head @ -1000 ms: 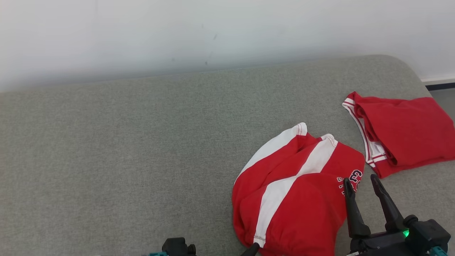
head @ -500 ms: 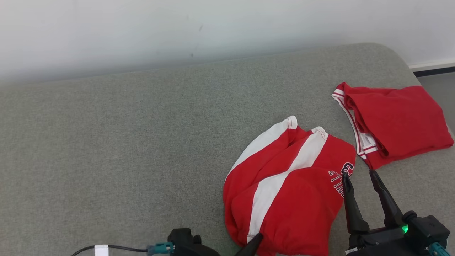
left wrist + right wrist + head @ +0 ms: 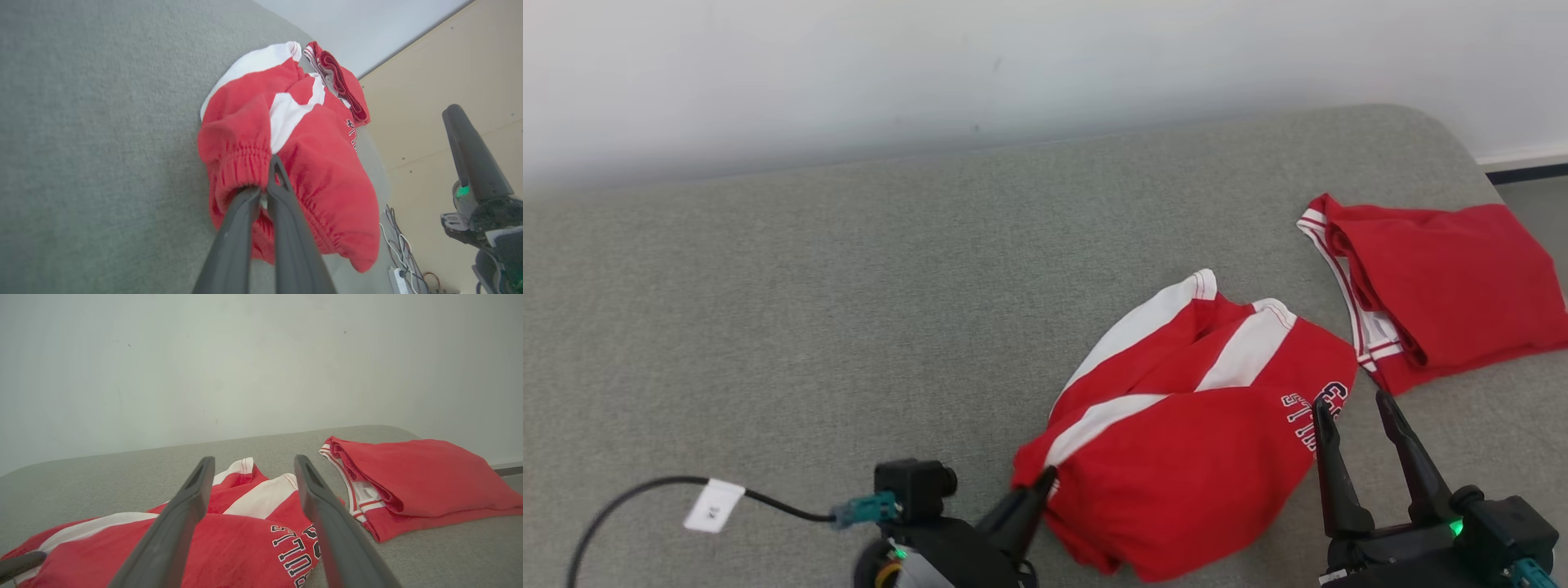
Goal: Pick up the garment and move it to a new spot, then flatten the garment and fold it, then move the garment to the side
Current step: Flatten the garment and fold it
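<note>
Surface: grey woven upholstered pad [image 3: 768, 327]; runs up to a pale wall; rounded far right corner.
Garment: red fleece shorts [image 3: 1192, 482]; lies crumpled on the pad, right of centre, near the front edge; broad white side stripes; thin red piping at the white hems; dark, white-outlined block lettering on the right side; gathered elastic waistband faces the left gripper; the corner at that gripper is drawn into a point.
Second item: folded red garment [image 3: 1445, 294] with white-and-red trim; just beside the shorts, toward the far right; whether the two touch cannot be told.
Right gripper [image 3: 1350, 402]: fingers spread wide; hovers at the lettered edge of the shorts; nothing between the fingers.
Left gripper [image 3: 269, 175]: fingers pressed together, pinching the waistband at a white stripe.
Cable [image 3: 629, 490]: black; runs through the air from the left gripper's camera at the lower left; white tag [image 3: 712, 505] attached.
</note>
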Available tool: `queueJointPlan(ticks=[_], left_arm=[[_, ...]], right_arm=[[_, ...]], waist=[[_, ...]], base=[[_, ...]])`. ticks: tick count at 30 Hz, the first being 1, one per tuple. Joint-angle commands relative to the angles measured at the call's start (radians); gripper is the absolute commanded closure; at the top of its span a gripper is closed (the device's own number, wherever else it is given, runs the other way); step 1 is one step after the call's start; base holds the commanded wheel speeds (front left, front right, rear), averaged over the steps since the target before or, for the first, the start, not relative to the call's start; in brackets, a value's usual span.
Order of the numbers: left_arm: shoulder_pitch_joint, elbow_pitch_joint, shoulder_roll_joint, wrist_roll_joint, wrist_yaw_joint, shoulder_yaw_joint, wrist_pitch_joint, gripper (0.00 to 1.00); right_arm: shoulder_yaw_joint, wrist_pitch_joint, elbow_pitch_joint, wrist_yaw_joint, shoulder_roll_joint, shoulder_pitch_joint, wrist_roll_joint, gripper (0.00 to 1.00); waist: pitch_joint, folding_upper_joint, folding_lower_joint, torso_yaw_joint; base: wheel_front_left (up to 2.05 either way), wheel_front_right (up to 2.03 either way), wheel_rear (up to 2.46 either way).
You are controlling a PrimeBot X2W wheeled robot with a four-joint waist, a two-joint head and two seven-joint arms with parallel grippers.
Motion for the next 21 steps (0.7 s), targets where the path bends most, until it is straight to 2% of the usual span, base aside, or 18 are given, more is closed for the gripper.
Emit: queueJointPlan(ticks=[1, 3, 8, 11, 16, 21], left_arm=[[-0.016, -0.01, 0.017, 0.024, -0.001, -0.004, -0.006, 1.0], [-0.045, -0.031, 0.079, 0.084, -0.002, -0.018, -0.001, 1.0], [-0.146, -0.095, 0.226, 0.182, -0.054, -0.05, 0.077, 1.0], [-0.205, -0.136, 0.273, 0.175, -0.073, -0.016, 0.103, 1.0], [-0.267, -0.192, 0.332, 0.147, -0.075, 0.031, 0.152, 1.0], [-0.198, -0.186, 0.391, 0.072, -0.061, 0.003, 0.286, 1.0]], right_arm=[[-0.002, -0.001, 0.0, -0.003, 0.003, 0.008, 0.002, 0.0], [-0.002, -0.001, 0.002, -0.003, 0.008, 0.012, 0.004, 0.0], [0.006, -0.001, 0.006, -0.003, 0.012, 0.009, 0.009, 0.0], [0.009, -0.001, 0.008, -0.003, 0.014, 0.002, 0.008, 0.0], [0.013, -0.001, 0.012, -0.003, 0.016, -0.003, 0.007, 0.0], [0.017, -0.001, 0.017, -0.003, 0.018, 0.007, 0.014, 0.0]], waist=[[-0.009, -0.0001, -0.0001, 0.011], [-0.016, -0.0001, -0.0001, 0.024], [-0.026, -0.0001, -0.0001, 0.052], [-0.027, -0.0001, -0.0001, 0.06], [-0.028, -0.0001, -0.0001, 0.059], [-0.026, -0.0001, -0.0001, 0.046]], base=[[0.0, 0.0, 0.0], [0.0, 0.0, 0.0], [0.0, 0.0, 0.0], [0.0, 0.0, 0.0], [0.0, 0.0, 0.0], [0.0, 0.0, 0.0]])
